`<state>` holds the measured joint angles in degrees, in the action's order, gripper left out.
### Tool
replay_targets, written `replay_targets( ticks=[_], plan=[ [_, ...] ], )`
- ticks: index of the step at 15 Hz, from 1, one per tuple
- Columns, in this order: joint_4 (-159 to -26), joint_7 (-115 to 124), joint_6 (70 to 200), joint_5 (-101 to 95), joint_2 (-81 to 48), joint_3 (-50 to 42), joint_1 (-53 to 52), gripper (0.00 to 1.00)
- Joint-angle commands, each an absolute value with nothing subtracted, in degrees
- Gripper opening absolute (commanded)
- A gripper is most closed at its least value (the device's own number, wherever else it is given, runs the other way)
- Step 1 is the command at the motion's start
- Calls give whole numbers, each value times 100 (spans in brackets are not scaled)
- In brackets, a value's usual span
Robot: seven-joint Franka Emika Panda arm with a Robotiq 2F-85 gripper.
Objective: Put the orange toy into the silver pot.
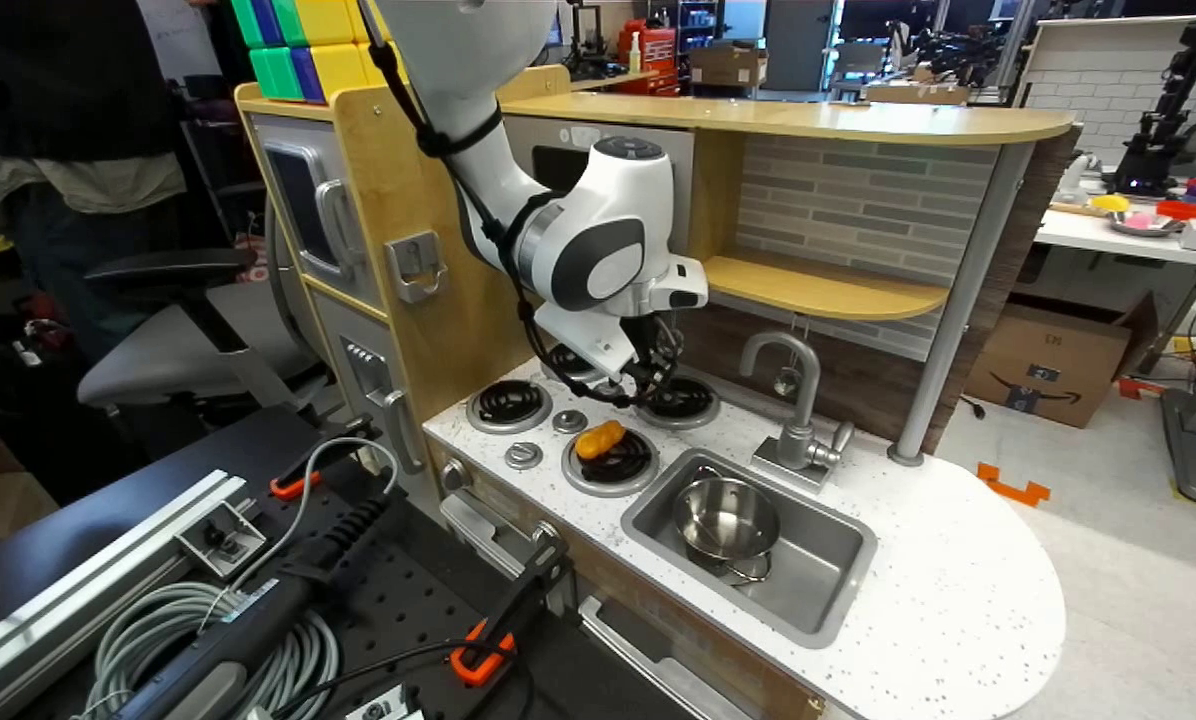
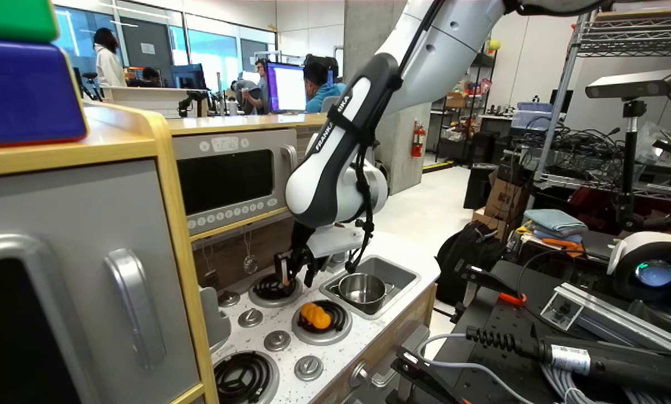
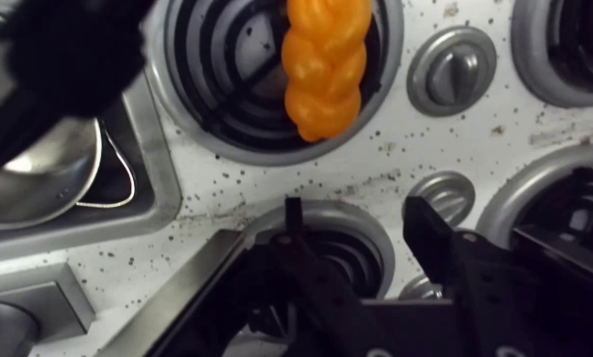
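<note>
The orange toy (image 1: 599, 440) is a lumpy, braided piece lying on a black stove burner; it also shows in an exterior view (image 2: 315, 316) and at the top of the wrist view (image 3: 325, 69). The silver pot (image 1: 726, 520) stands upright inside the sink basin; it also shows in an exterior view (image 2: 362, 290) and at the left of the wrist view (image 3: 53, 183), partly behind a dark blurred cable. My gripper (image 3: 354, 213) is open, with nothing between its fingers. It hovers above the back burners, behind the toy and apart from it, in both exterior views (image 2: 298, 278).
The grey sink basin (image 1: 838, 620) is set in the white counter (image 1: 958, 580). A faucet (image 1: 806, 400) rises behind it. A wooden shelf (image 1: 828, 288) and a toy microwave (image 2: 229, 179) overhang the back. Knobs (image 3: 451, 72) stand between the burners.
</note>
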<state>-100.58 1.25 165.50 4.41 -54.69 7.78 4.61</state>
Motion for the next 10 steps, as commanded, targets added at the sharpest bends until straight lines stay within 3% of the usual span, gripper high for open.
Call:
replay_targets(
  ticks=[1,2,3,4,6,7,8,10],
  plan=[
    [-10146,11,16702,649,-5272,1034,626,31],
    [-10149,151,16654,673,-5267,950,525,81],
    [-10050,83,16555,591,-5377,863,497,82],
    [-10056,88,16554,591,-5384,858,492,63],
    [-10056,89,16553,590,-5393,855,488,78],
    [-10056,89,16553,589,-5394,855,488,99],
    [-10037,195,16448,595,-5406,765,410,96],
    [-10024,484,16174,581,-5435,481,165,100]
  ],
)
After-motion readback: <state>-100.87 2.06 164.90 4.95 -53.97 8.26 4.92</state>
